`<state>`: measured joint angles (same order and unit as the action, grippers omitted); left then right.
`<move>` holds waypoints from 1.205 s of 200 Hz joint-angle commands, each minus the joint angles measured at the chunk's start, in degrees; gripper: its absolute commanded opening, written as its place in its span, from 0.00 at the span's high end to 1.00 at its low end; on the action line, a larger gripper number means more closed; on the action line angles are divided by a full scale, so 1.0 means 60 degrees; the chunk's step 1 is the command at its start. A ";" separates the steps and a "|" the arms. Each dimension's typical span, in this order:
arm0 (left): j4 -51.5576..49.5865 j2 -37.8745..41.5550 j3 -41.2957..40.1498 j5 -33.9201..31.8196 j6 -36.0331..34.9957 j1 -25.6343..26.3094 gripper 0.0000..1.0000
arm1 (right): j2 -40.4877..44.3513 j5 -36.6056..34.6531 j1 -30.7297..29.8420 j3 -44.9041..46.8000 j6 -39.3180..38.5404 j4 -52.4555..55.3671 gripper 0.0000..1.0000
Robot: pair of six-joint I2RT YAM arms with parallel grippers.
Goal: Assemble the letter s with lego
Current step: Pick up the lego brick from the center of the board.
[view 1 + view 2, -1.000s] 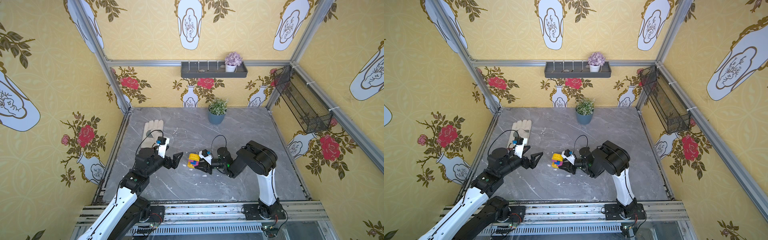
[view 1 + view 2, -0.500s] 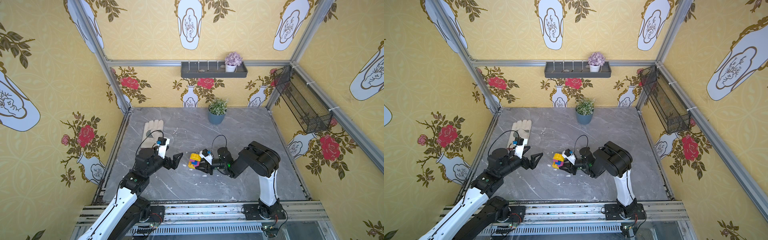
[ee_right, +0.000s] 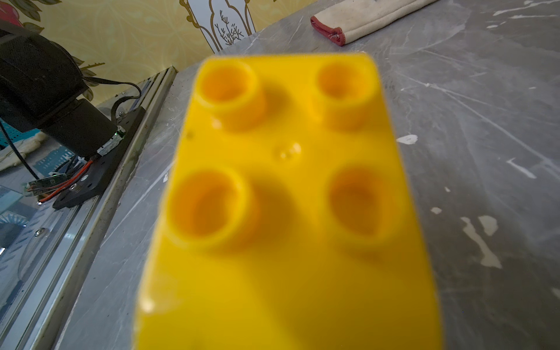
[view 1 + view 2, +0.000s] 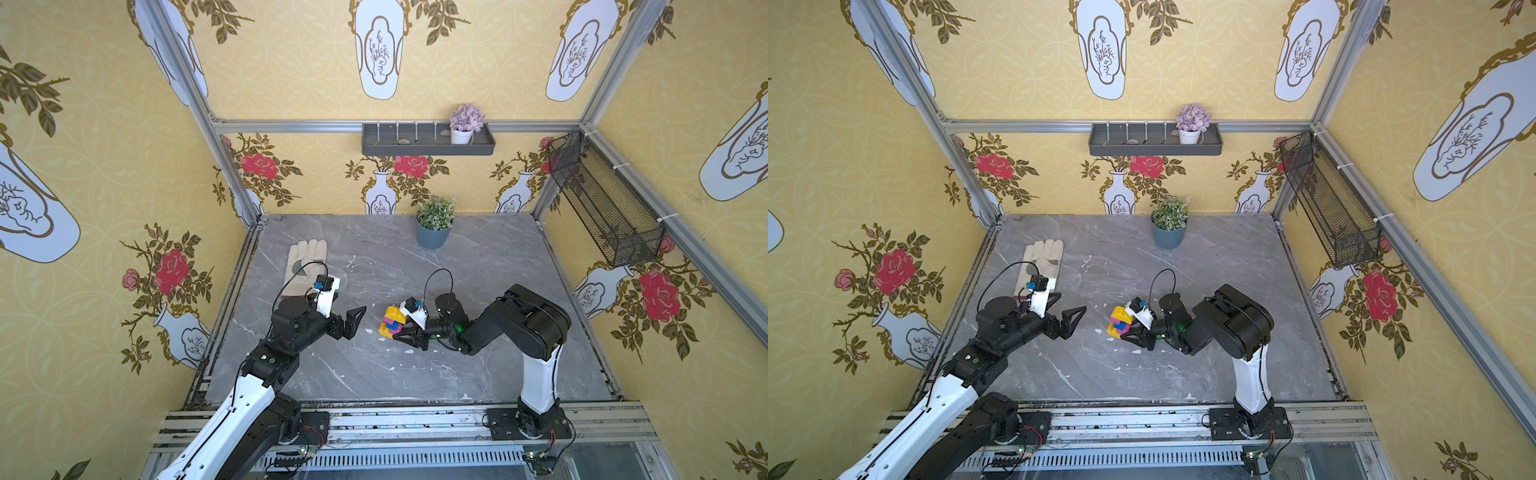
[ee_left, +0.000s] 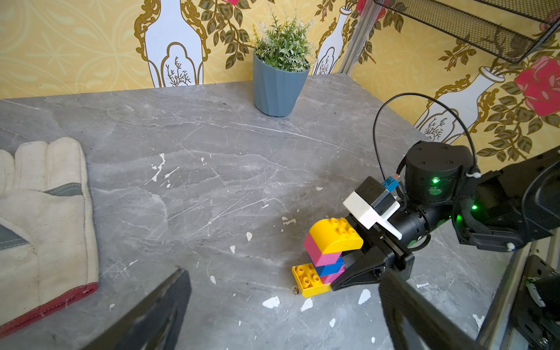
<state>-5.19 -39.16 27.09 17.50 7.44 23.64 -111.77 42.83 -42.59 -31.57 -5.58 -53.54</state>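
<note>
The lego is joined into the letter s (image 4: 390, 323) (image 4: 1118, 323), an upright, slightly tilted stack near the table's middle. From the top it has a yellow curved brick (image 5: 335, 235), a pink brick (image 5: 320, 256), a blue brick (image 5: 329, 268), a second pink one and a yellow base (image 5: 307, 278) at the table surface. My right gripper (image 4: 398, 332) (image 4: 1128, 333) is shut on the stack's lower bricks from the right. In the right wrist view the yellow brick (image 3: 288, 197) fills the picture and hides the jaws. My left gripper (image 4: 356, 323) (image 4: 1076, 323) (image 5: 283, 278) hangs open to the left of the stack, apart from it.
A pale work glove (image 4: 305, 266) (image 5: 45, 218) lies at the back left of the grey table (image 4: 374, 374). A potted plant (image 4: 433, 226) stands at the back centre. A wire basket (image 4: 602, 199) hangs on the right wall. Metal rails (image 4: 395, 419) run along the front edge.
The right arm's elbow has shifted very slightly. The stack, the grip on it and the left gripper look the same.
</note>
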 commanded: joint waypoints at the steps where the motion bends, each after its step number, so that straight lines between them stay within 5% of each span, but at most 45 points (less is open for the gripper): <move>1: 0.0292 0.0009 -0.0091 0.0101 -0.0002 -0.0012 0.01 | 0.0102 -0.0487 0.0003 0.0062 -0.0040 0.1502 0.71; 241: 0.0695 -0.0022 -0.0289 0.0273 0.0021 -0.0007 0.01 | 0.1474 0.0276 0.0034 -0.1086 0.0164 0.4361 0.72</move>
<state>-3.14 -39.40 26.04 18.72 7.49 23.64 -103.44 41.34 -42.41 -36.84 -6.28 -29.85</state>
